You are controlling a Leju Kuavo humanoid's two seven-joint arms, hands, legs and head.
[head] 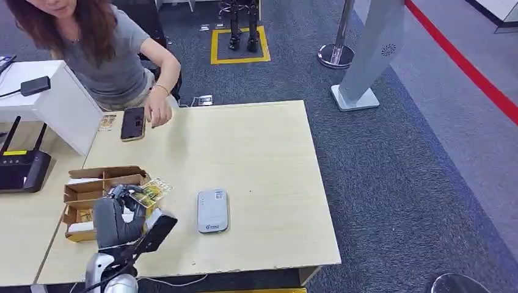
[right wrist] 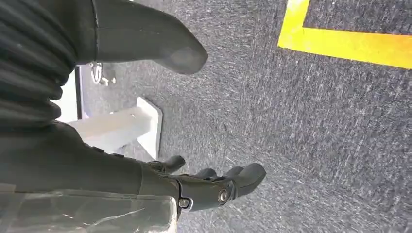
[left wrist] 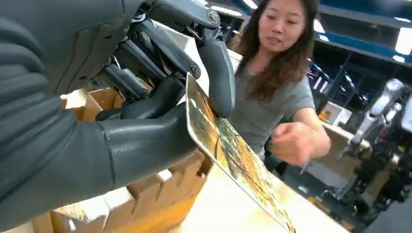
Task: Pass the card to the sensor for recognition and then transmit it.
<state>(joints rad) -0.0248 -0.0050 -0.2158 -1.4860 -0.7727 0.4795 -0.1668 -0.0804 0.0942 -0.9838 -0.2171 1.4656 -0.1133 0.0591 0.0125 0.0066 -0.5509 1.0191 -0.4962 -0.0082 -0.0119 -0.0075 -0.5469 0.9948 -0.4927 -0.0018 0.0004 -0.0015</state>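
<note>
Your left hand [head: 122,210] sits over the near-left part of the wooden table [head: 262,159], just on the sensor's left. It pinches the card [head: 149,192] between the thick thumb and the dark fingers [left wrist: 218,73]; the left wrist view shows the card's yellow printed face clamped at one end, the rest of it sticking out free and tilted above the tabletop. From the head view, the card is held up just left of the sensor [head: 212,210] and apart from it.

The sensor is a small grey-white pad lying flat on the table, its long side running away from you.

Left of the sensor, below the raised hand, stands an open cardboard box [head: 91,186] with dividers; you can see more yellow cards in its compartments.

Far beyond the sensor, at the table's back-left corner, a person in a grey shirt [head: 104,55] leans in with a hand [head: 160,113] beside a dark phone [head: 132,123] lying flat.

Your right hand [right wrist: 209,187] hangs over grey carpet [right wrist: 301,145], holding nothing, fingers loosely curled and apart from the thumb. A yellow floor line [right wrist: 350,46] runs past it.
</note>
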